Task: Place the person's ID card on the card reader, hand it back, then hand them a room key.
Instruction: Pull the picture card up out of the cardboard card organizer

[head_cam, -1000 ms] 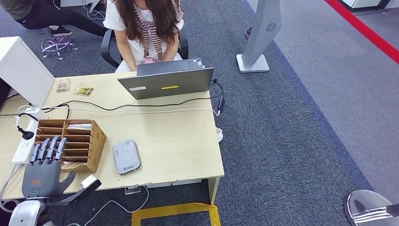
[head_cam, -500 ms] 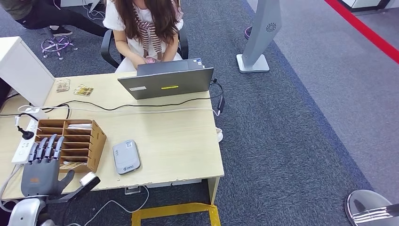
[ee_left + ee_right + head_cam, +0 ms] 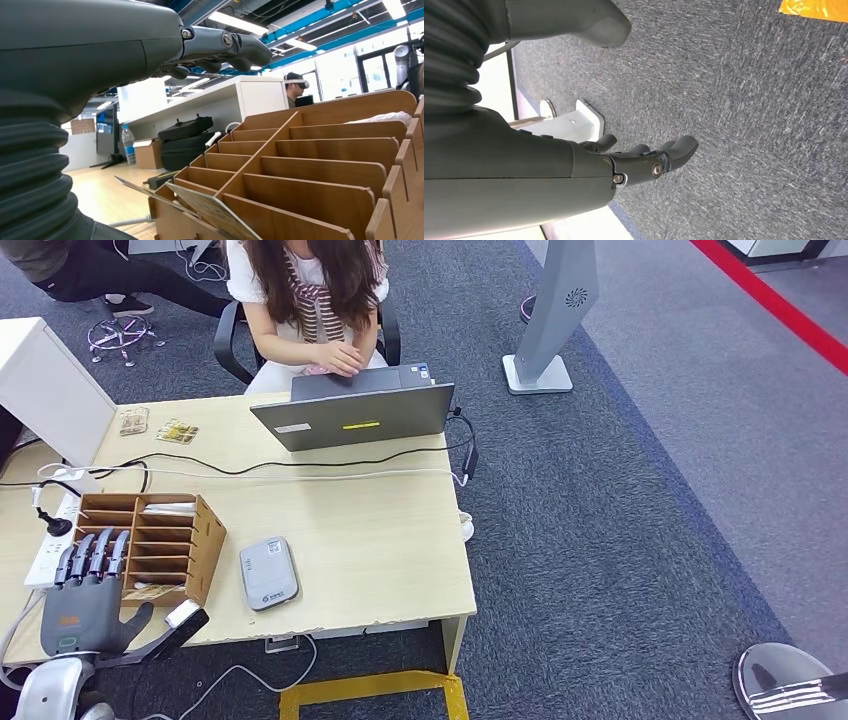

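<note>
Head view: your left hand is hovering, fingers wide and empty, by the wooden rack at seven o'clock, ready for cards; your right hand is hanging loose, holding nothing.

- Head view looks steeply down from high on the desk, at left of frame.
- Left wrist view sits low and close beside the wooden organizer, shared with the head view.
- Right wrist view apparently faces grey carpet, close.
</note>
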Available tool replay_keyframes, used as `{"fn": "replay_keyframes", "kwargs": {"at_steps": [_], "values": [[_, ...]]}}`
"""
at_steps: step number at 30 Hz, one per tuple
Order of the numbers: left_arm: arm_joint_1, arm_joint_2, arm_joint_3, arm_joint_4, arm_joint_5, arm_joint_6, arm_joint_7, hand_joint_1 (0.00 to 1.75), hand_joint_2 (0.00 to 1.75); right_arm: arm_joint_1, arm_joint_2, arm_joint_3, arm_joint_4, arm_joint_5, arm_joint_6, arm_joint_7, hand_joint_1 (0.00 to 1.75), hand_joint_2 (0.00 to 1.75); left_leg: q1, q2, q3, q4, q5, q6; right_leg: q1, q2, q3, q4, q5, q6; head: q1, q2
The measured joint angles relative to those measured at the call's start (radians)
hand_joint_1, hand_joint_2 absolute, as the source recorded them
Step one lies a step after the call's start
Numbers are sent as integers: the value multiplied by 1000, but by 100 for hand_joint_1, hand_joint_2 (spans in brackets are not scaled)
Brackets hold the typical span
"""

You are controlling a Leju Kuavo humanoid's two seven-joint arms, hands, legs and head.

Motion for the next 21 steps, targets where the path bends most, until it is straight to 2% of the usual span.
{"fn": "replay_keyframes", "kwargs": {"at_steps": [19, 21], "values": [[0, 0, 1, 0, 0, -15, 3, 0, 175, 0, 0, 0, 0, 1, 0, -4, 0, 175, 0, 0, 0, 0, 0, 0, 0, 0, 0, 0, 0, 0, 0, 0], [0, 0, 2, 0, 0, -14, 3, 86, 175, 0, 0, 0, 0, 1, 1, -4, 0, 175, 0, 0, 0, 0, 0, 0, 0, 0, 0, 0, 0, 0, 0, 0]]}}
